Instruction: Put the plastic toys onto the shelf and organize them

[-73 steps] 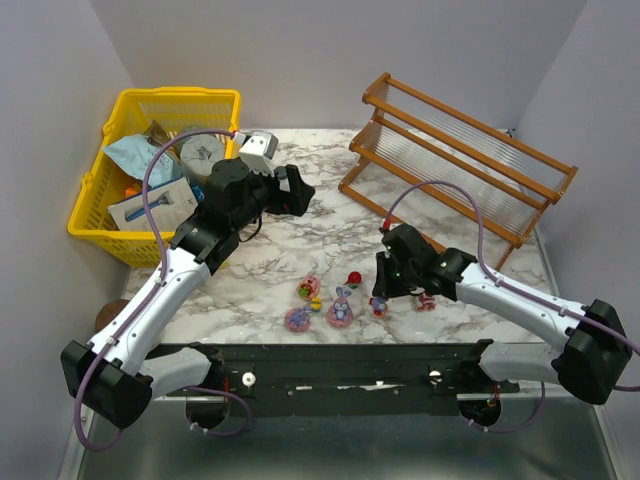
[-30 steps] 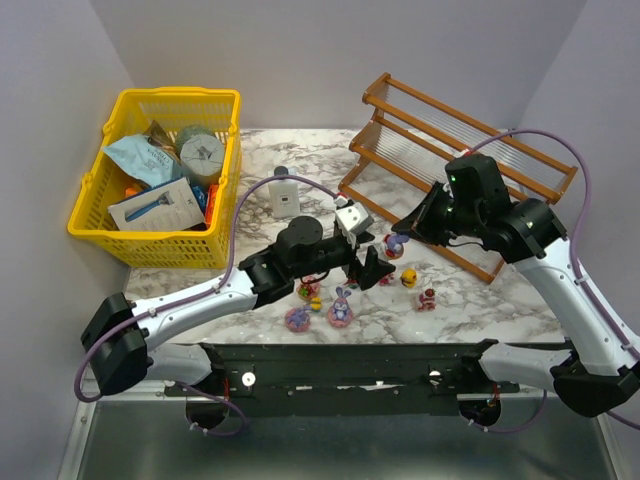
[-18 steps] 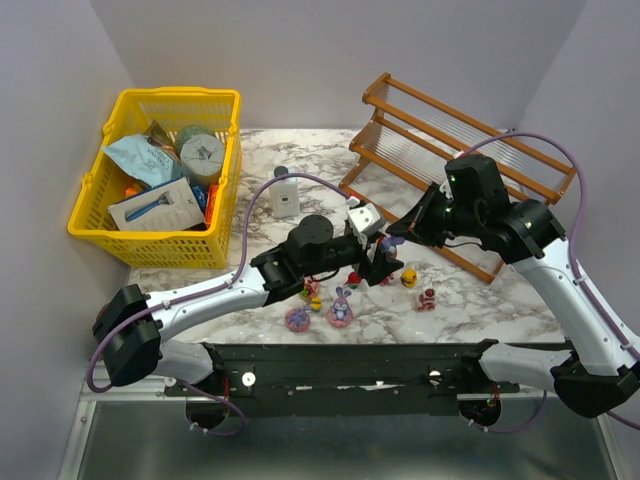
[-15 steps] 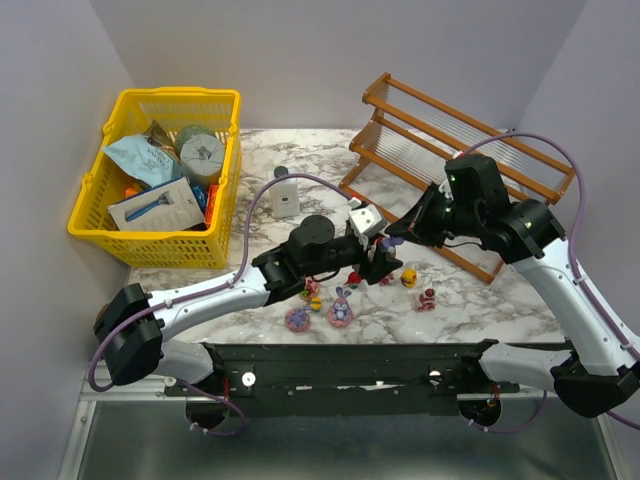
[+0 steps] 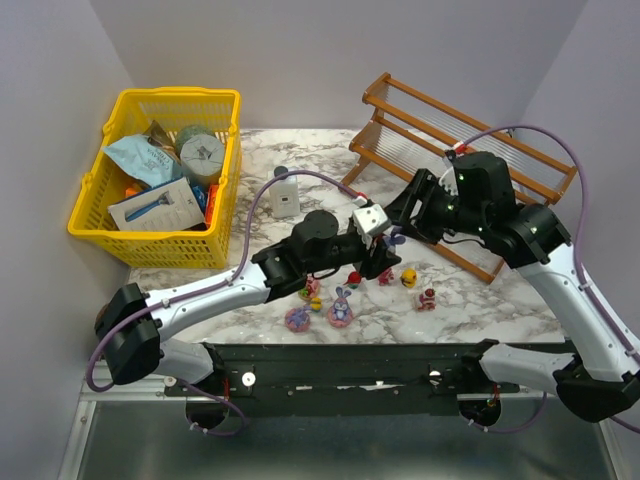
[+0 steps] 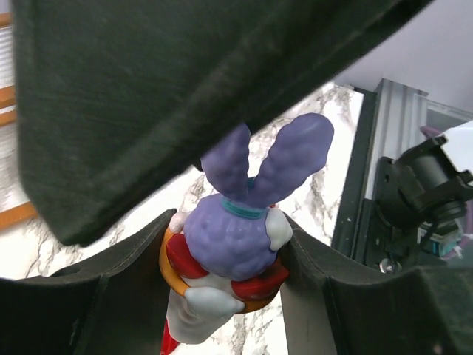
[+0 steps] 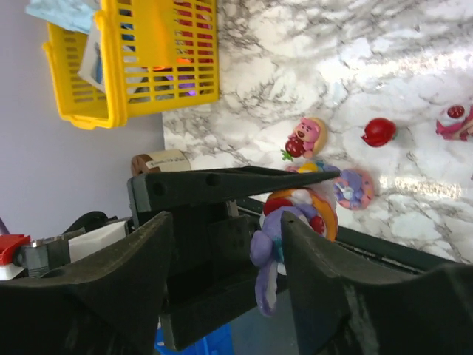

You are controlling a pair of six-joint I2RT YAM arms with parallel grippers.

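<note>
Bunny toy (image 6: 236, 237), purple-eared with a red and orange body, was pinched between the fingers of the left gripper (image 6: 225, 285) above the marble table (image 5: 300, 150). The right gripper (image 7: 225, 251) stood around it with its jaws spread wide, gripping nothing. Other small toys (image 5: 342, 305) lay on the table below, near its front edge; the wooden shelf (image 5: 430, 108) stood just behind the right arm, and at the far left the yellow basket (image 5: 175, 95) held packets, a round tin and a box.
</note>
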